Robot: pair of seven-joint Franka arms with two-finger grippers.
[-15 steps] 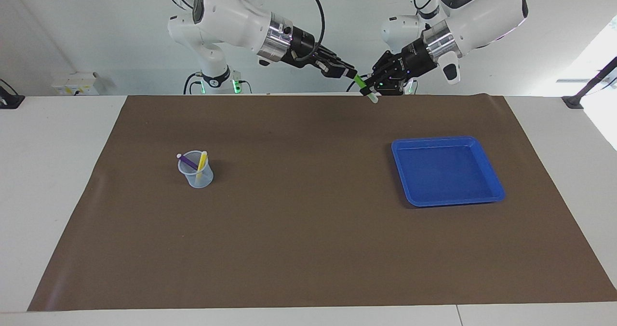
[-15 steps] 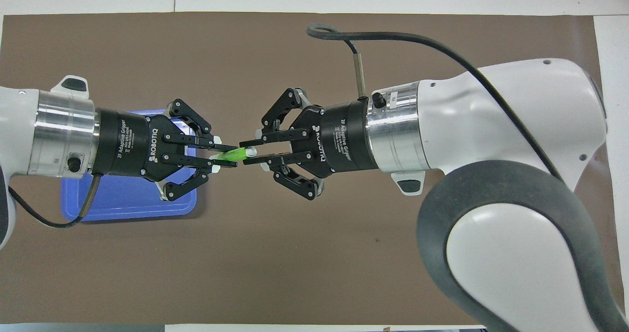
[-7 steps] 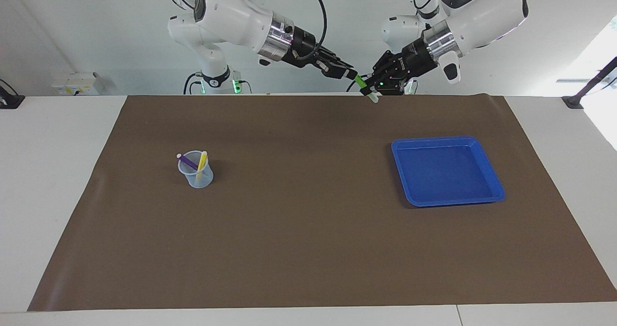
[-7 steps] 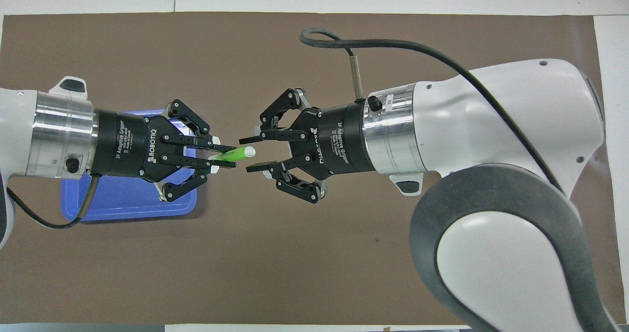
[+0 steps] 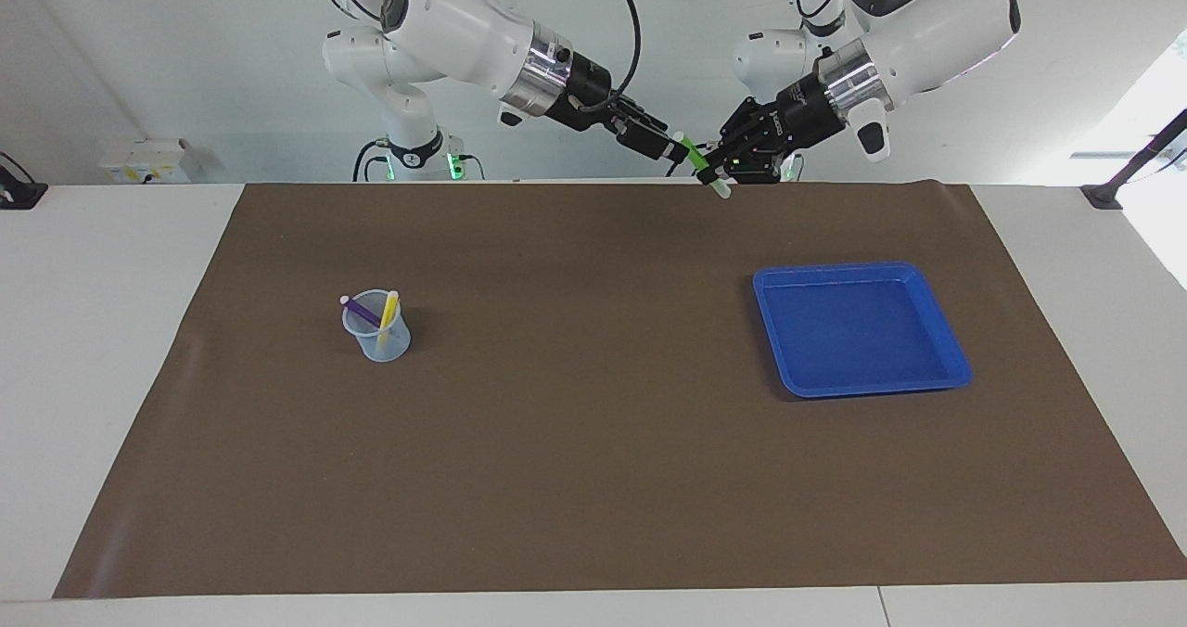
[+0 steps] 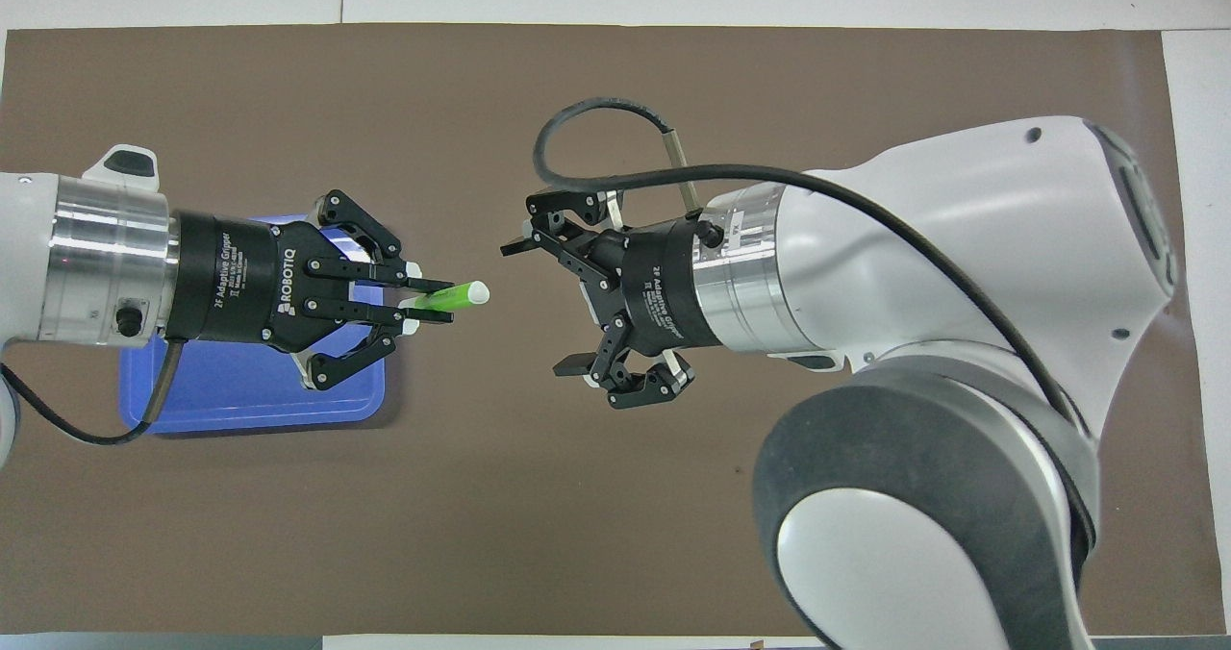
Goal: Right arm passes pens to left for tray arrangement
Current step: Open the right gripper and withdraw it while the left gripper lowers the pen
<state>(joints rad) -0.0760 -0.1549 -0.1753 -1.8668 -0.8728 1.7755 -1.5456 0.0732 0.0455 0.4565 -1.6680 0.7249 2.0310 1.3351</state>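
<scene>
My left gripper (image 6: pixel 435 301) (image 5: pixel 712 171) is shut on the green pen (image 6: pixel 464 295) (image 5: pixel 694 154) and holds it in the air over the middle of the mat. The pen's pale end points at my right gripper (image 6: pixel 539 308) (image 5: pixel 674 147), which stands open a short way off and touches nothing. The blue tray (image 5: pixel 858 271) (image 6: pixel 250 402) lies on the mat toward the left arm's end, with nothing in it. The purple pen (image 5: pixel 362 310) and the yellow pen (image 5: pixel 389 314) lean in a small translucent cup (image 5: pixel 378 339) toward the right arm's end. In the overhead view the right arm hides the cup.
A brown mat (image 5: pixel 575 441) covers most of the white table (image 5: pixel 102 330). A black cable (image 6: pixel 615 116) loops from the right wrist. A black clamp (image 5: pixel 1104 196) sits at the table corner by the left arm.
My right gripper has opened, let go of the green pen and drawn back from it. The left gripper has kept its hold and barely moved.
</scene>
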